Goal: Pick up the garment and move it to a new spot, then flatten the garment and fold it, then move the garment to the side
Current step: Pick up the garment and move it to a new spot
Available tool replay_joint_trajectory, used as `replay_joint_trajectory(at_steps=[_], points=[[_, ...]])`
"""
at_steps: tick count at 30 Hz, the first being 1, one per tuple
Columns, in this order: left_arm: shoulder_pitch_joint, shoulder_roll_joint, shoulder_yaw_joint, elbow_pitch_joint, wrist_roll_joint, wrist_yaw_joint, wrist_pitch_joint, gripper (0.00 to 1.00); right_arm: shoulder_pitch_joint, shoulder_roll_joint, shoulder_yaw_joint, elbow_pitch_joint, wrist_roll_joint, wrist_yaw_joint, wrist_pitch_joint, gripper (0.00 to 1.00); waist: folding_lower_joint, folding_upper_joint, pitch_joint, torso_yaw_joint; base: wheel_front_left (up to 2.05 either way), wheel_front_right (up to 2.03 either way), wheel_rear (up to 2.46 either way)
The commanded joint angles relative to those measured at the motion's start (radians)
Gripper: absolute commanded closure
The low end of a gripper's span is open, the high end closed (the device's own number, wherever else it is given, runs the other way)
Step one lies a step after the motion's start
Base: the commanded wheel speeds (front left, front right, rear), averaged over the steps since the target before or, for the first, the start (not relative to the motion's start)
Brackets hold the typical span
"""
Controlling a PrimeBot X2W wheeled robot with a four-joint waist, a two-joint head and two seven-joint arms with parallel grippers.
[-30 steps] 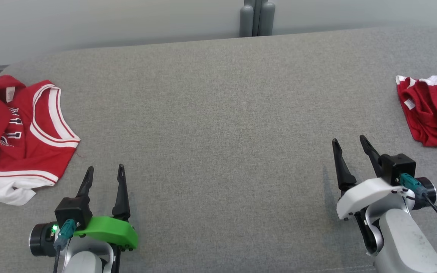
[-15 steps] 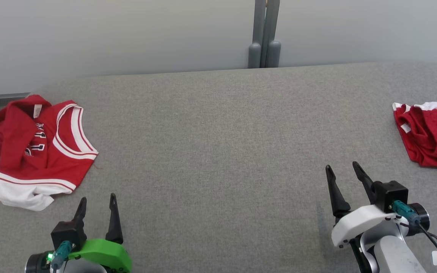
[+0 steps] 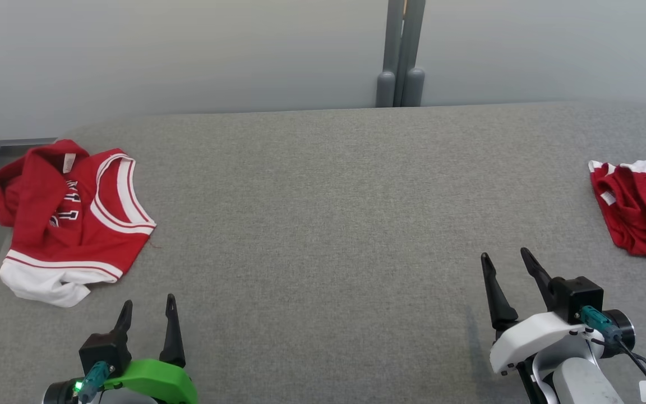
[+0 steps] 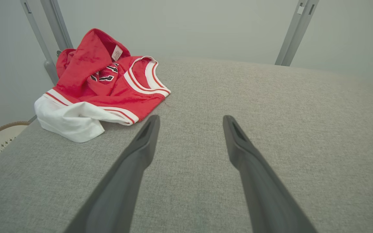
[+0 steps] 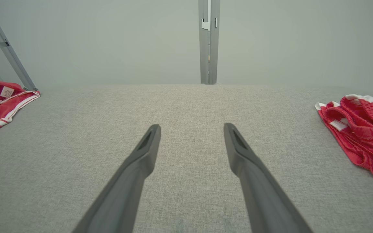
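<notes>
Lying crumpled at about nine o'clock on the grey fabric-covered table (image 3: 323, 185), the red and white jersey (image 3: 70, 219) sits at the table's left edge, its white hem nearest the robot. At seven o'clock the left gripper (image 3: 149, 300) points forward, its fingers spread apart and empty, with the jersey toward its eleven o'clock. At twelve o'clock a grey post (image 3: 401, 56) stands behind the table. At five o'clock the right gripper (image 3: 504, 253) is likewise spread and empty. At three o'clock the bunched red shorts (image 3: 645, 216) lie by the right edge.
</notes>
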Motion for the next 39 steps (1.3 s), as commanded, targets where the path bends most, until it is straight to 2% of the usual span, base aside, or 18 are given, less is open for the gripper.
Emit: replay_joint_trajectory(at_steps=[1,6,16,17,25,30,35,39], points=[[0.004,0.002,-0.001,-0.004,-0.002,0.006,-0.001,0.0,0.007,-0.001,0.001,0.0,-0.004,-0.001,-0.001,0.0,0.0001,0.0,0.007,0.02,0.0,0.0,0.0],[-0.004,0.002,0.004,0.009,-0.038,0.01,-0.001,0.0,-0.001,-0.001,0.024,-0.003,0.008,-0.001,-0.001,0.0,0.0001,0.0,0.024,0.101,0.0,0.0,0.0],[-0.003,0.002,0.035,0.036,-0.029,0.012,-0.001,0.0,-0.024,-0.002,0.062,0.018,-0.02,-0.001,-0.001,0.0,0.0001,0.0,0.052,0.317,0.0,0.0,0.0],[-0.003,0.002,0.035,0.036,-0.029,0.012,-0.001,0.0,-0.024,-0.002,0.062,0.018,-0.02,-0.001,-0.001,0.0,0.0001,0.0,0.052,0.317,0.0,0.0,0.0],[0.007,0.002,0.044,0.045,-0.059,0.005,-0.001,0.0,-0.041,-0.002,0.101,0.047,-0.003,-0.001,-0.001,0.0,0.0001,0.0,0.069,0.45,0.0,0.0,0.0],[0.021,0.001,0.059,0.045,-0.068,0.003,-0.001,0.0,-0.056,-0.003,0.143,0.059,-0.019,-0.001,-0.001,0.0,0.0001,0.0,0.076,0.456,0.0,0.0,0.0],[-0.006,0.002,0.057,0.076,-0.074,-0.014,-0.001,0.0,-0.046,-0.004,0.144,0.065,-0.015,-0.001,-0.001,0.0,0.0001,0.0,0.077,0.443,0.0,0.0,0.0],[-0.096,0.01,0.075,0.156,-0.068,-0.054,-0.001,0.0,-0.063,-0.022,0.146,0.064,-0.025,-0.001,-0.001,0.0,0.0001,0.0,0.12,0.397,0.0,0.0,0.0]])
